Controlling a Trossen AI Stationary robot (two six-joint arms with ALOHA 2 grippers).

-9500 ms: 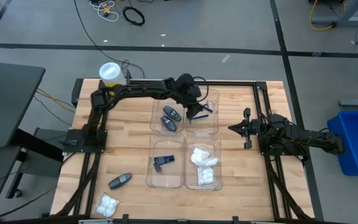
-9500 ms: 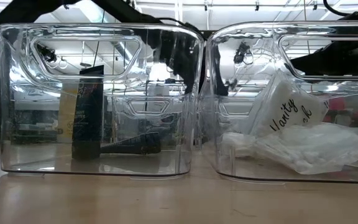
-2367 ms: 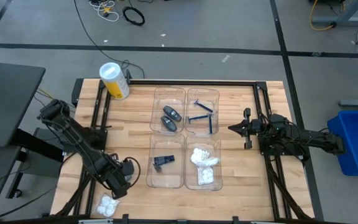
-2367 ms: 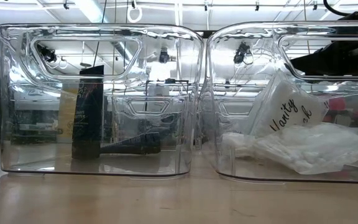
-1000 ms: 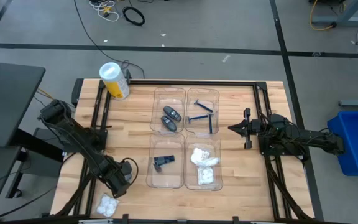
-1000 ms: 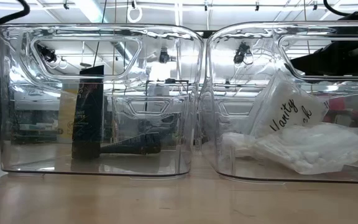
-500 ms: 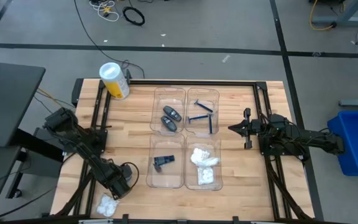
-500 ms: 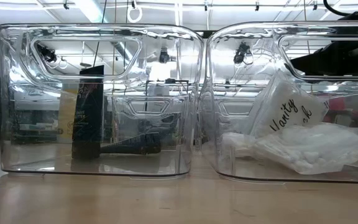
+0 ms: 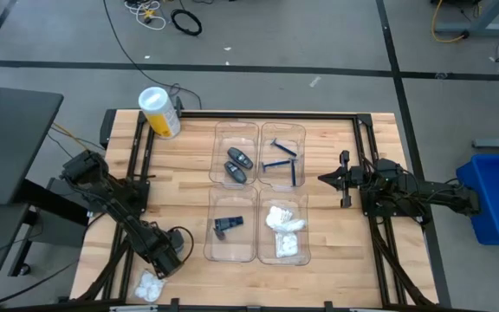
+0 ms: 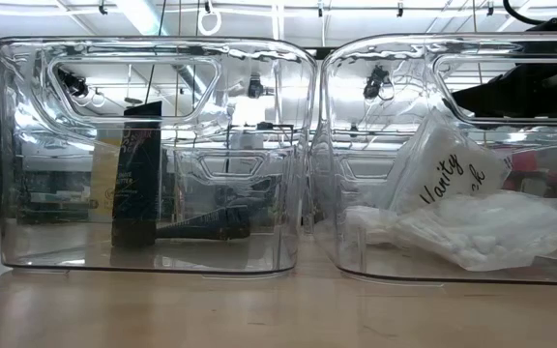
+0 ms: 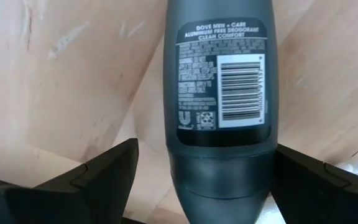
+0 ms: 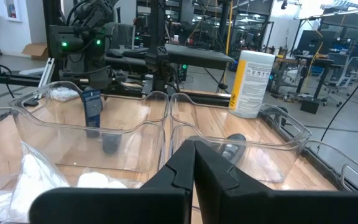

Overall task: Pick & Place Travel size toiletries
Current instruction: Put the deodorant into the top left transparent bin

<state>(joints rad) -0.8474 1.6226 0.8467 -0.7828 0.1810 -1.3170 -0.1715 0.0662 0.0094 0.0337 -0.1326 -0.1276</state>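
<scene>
Left gripper point(image 9: 170, 251) low over the near-left corner of the wooden table point(image 9: 180, 169), fingers spread wide, nothing clamped yet. Dark grey oval deodorant tube with white label and barcode point(image 11: 219, 99) lying flat between the two dark fingers point(image 11: 98, 174), one finger on either side of its cap end, gap visible only on the left side, so straddled, not gripped. Small white crinkly packet point(image 9: 150, 286) on bare wood just beyond the fingers toward the table's near edge, untouched.

Step in hand, by judgement: pre-grasp on the loose tube. Next move likely calls for a close onto the tube's flanks, a lift, then a carry to the clear plastic tray compartment point(image 9: 235, 130) already holding two matching dark grey tubes point(image 9: 237, 165). Rounded, smooth body, so an off-centre squeeze could let it roll or squirt out.

Middle: near-left compartment with two dark toiletry tubes, one standing and one lying; far-right compartment with thin blue razors point(image 9: 282, 160); near-right compartment with white packets point(image 9: 284, 230). Tall yellow-and-white cylinder point(image 9: 159, 113) at the far-left corner, not part of the job.

Right: right gripper point(image 9: 343, 179) parked just beside the razor compartment, fingers clenched together, empty, waiting.
</scene>
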